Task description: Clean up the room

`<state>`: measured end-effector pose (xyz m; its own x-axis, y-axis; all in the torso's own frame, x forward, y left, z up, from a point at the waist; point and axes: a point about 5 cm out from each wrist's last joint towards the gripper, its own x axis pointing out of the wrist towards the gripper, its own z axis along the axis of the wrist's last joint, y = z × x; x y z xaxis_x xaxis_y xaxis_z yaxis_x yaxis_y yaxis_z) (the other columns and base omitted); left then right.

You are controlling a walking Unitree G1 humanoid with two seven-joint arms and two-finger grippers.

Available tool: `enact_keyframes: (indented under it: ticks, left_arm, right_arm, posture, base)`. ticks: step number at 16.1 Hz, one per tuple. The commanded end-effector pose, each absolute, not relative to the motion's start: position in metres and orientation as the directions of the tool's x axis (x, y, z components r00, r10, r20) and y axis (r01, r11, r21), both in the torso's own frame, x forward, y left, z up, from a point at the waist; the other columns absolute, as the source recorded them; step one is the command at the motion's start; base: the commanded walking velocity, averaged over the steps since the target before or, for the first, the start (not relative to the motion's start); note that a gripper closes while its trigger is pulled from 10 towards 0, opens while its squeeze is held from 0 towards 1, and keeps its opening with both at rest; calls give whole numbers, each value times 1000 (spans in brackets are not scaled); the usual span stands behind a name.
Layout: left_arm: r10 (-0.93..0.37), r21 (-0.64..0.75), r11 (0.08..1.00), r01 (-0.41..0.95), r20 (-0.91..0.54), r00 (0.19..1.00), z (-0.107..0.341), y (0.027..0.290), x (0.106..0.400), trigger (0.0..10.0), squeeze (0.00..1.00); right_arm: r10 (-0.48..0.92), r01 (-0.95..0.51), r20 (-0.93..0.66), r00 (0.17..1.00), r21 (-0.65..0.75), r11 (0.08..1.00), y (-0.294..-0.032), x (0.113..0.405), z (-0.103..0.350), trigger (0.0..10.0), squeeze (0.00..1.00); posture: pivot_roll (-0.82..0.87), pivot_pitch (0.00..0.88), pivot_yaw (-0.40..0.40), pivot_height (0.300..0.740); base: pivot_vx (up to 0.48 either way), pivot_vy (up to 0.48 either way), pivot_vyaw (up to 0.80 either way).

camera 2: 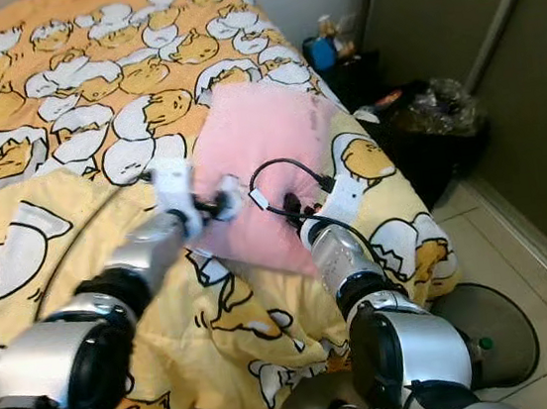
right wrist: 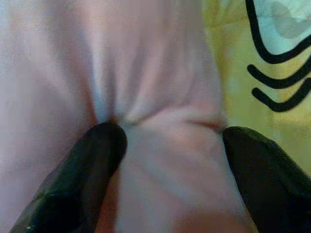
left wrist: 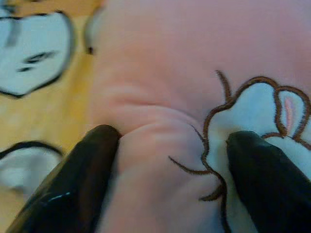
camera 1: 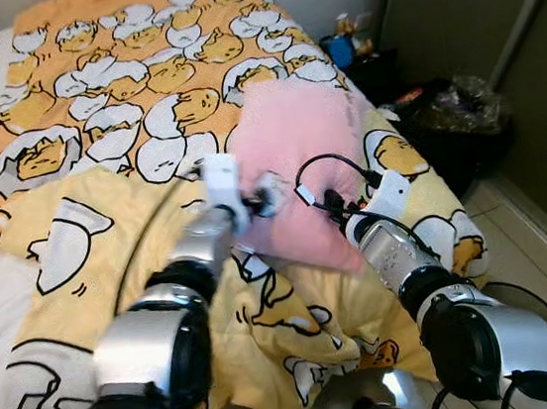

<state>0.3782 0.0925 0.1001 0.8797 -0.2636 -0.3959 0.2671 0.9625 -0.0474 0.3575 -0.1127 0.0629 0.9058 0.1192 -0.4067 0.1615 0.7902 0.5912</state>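
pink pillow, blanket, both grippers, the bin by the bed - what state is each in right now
pink pillow: lying on the bed, fabric bunched up where the grippers pinch its left and right sides
yellow egg-print blanket: spread over the bed, rumpled at the near end
left gripper: fingers pressed into a fold of the pillow
right gripper: fingers pressed into a fold of the pillow
black bin: on the floor beside the bed, lined with a bag, open top
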Motion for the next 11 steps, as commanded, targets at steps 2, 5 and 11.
enact_keyframes:
  ticks: [2,5,11]
  left_arm:
    - [-296,-48,950,309,-460,837,91,86,372,0,0]
    - [-319,-73,943,324,-472,822,89,83,371,0,0]
    - [-289,-93,955,282,-508,812,76,92,364,0,0]
  right_arm:
    - [144,158,-422,895,603,782,-110,356,60,0,0]
    - [148,158,-441,885,585,795,-112,353,55,0,0]
    - [146,185,-519,842,533,825,-119,339,36,0,0]
  posture:
    - [-59,135,29,740]
    - [-49,126,25,740]
    - [-20,79,17,740]
  base:
    - [0,0,0]
    - [0,0,0]
    - [0,0,0]
